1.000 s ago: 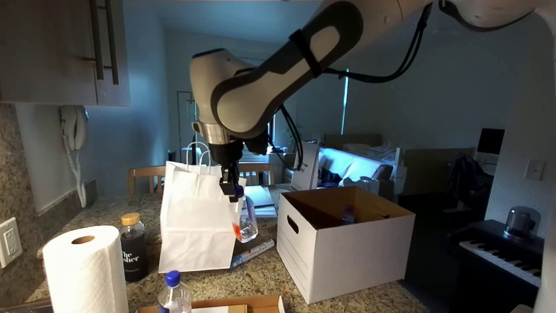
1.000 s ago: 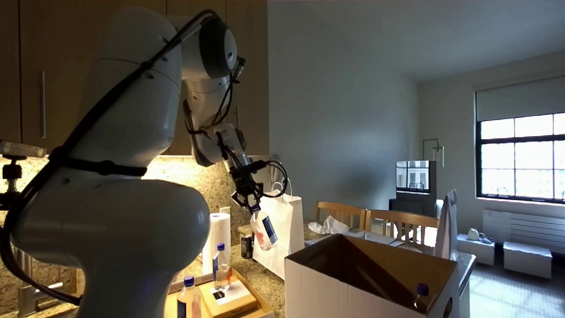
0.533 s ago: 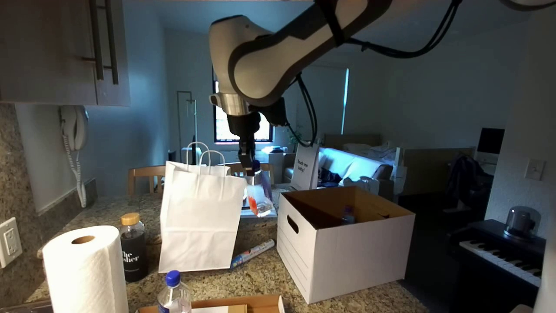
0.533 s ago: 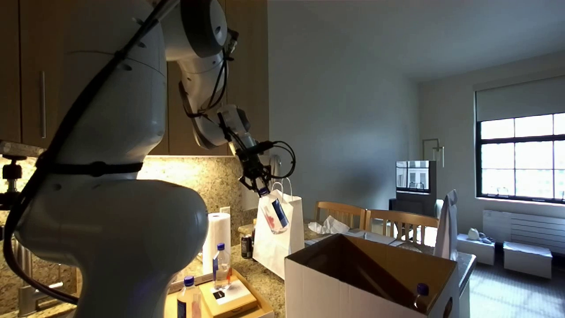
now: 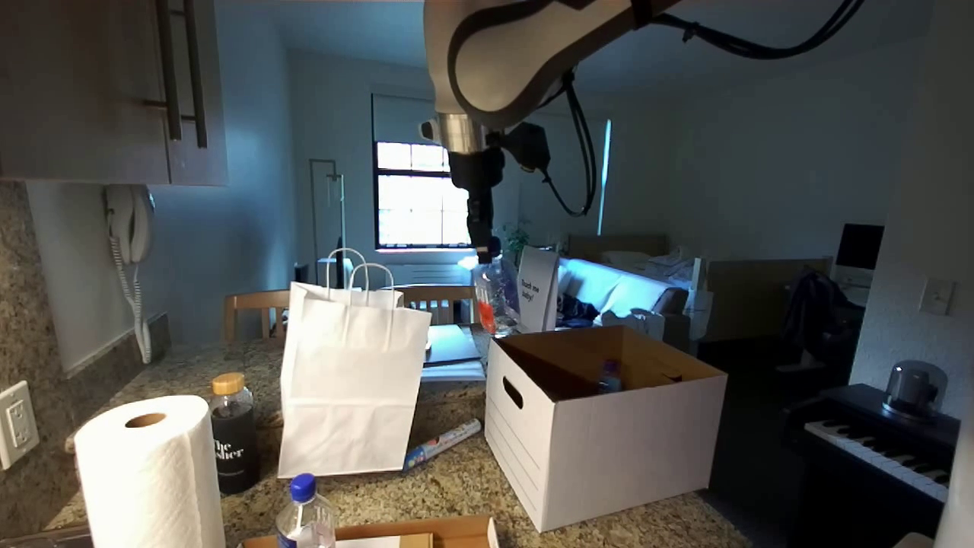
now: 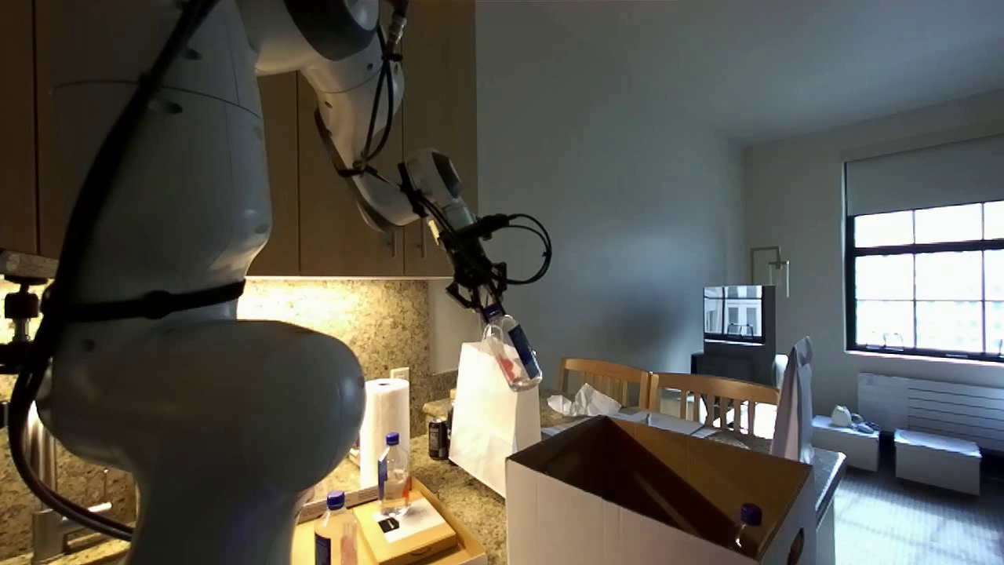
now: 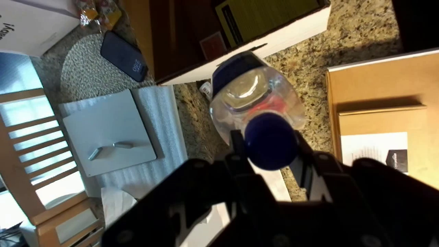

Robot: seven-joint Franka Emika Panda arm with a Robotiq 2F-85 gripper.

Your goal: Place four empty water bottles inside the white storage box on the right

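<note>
Done, seemingly: one water bottle point(image 6: 750, 524) inside white storage box point(image 6: 565, 522), lower right in exterior view. Under way: second bottle point(image 6: 518, 357), clamped in gripper point(image 7: 270, 140) by cap or neck, mid-frame, likely short of box opening. Left: rear bottle point(image 6: 394, 480) and near bottle point(image 6: 337, 535), at tray point(image 6: 469, 549), bottom left of centre. Hidden: most of boxed bottle. Cut off: near bottle, by bottom edge. Murky: box interior, wrist view.

On speckled counter point(image 5: 449, 495): white storage box point(image 5: 631, 453), paper bag point(image 5: 350, 396), dark-sleeved bottle point(image 5: 234, 445), cardboard tray point(image 7: 377, 80).
</note>
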